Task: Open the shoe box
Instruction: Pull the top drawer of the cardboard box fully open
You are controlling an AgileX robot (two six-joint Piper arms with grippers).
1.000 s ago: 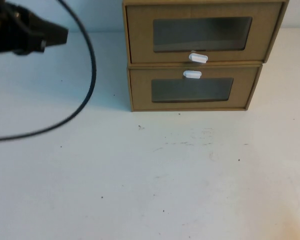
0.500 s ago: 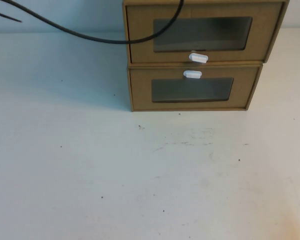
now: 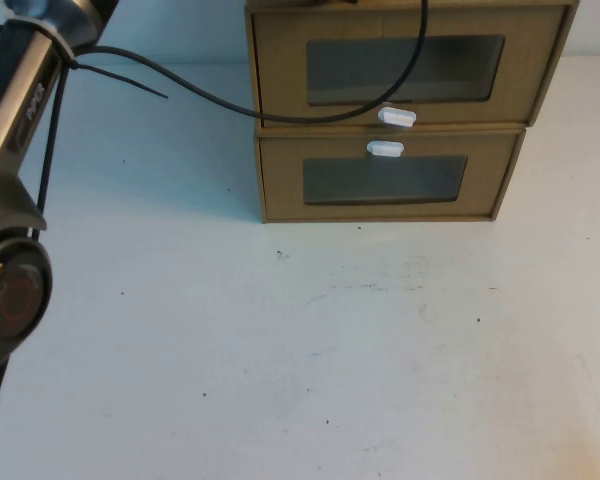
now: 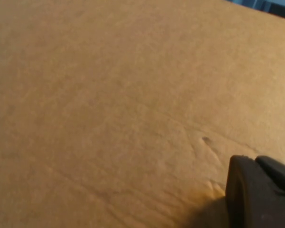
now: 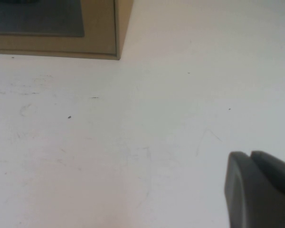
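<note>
Two brown cardboard shoe boxes are stacked at the back of the table. Both the upper box (image 3: 525, 70) and the lower box (image 3: 280, 180) have a dark window and a front that sits flush and closed. The upper white handle (image 3: 397, 116) and lower white handle (image 3: 385, 150) lie close together. My left gripper (image 4: 255, 160) hovers just over the top box's cardboard lid (image 4: 109, 95), fingers shut, holding nothing. Out to the right of the boxes, my right gripper (image 5: 251, 155) hangs shut and empty over the table, with the lower box's corner (image 5: 102, 28) ahead of it.
My left arm's grey link (image 3: 20, 110) and round joint (image 3: 10, 300) stand along the left edge. Its black cable (image 3: 280, 117) drapes across the upper box's front. The white table (image 3: 280, 350) stretches in front of the boxes.
The left arm has swung over the top box: its link now stands at the left edge and its cable hangs across the upper box's front. The boxes have not moved.
</note>
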